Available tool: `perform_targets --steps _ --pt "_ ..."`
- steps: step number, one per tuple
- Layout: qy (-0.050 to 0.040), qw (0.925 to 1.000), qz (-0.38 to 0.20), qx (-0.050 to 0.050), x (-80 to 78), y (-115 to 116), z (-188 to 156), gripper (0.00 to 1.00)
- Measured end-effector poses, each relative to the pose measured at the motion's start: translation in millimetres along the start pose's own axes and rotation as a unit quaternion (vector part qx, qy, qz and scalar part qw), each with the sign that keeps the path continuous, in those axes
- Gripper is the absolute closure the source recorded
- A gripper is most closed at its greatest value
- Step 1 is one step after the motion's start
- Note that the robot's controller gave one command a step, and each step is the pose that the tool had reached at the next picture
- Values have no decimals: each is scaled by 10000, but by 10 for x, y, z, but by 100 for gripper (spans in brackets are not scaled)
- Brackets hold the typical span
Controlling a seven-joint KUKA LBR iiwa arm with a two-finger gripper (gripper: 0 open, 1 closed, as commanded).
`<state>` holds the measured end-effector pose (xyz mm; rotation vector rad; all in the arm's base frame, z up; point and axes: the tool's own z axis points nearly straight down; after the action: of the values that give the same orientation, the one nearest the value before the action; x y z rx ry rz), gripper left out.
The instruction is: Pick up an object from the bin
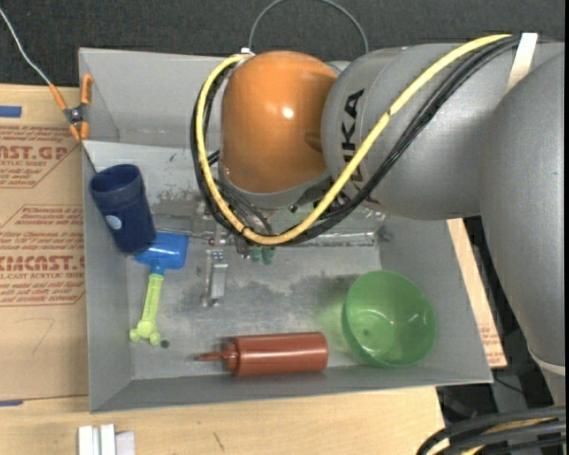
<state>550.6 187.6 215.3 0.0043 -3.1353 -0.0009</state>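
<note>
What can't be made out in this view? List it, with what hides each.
Camera view:
1. Bin floor at upper right: hidden beneath the orange cover and grey arm.
2. Gripper: top hidden beneath the cover.
3. Dark blue cup: inside too dark.
4. Dark speck beside the yellow-green toy handle: too small to identify.

Even overhead light is filling the grey bin (294,297), keeping its floor bright. A white glint is sitting on the orange cover (266,150) of the arm (455,131), which is casting a soft shadow beneath itself.
</note>
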Motion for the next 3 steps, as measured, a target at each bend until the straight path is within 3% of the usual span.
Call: perform_targets --steps 1,2,3 --pt "-38 10000 9 -6 -18 -13 -48 0" --pt "-32 9936 -1128 -3 -72 263 879 0" --pt "-55 9766 -2148 -2 1 292 544 0"
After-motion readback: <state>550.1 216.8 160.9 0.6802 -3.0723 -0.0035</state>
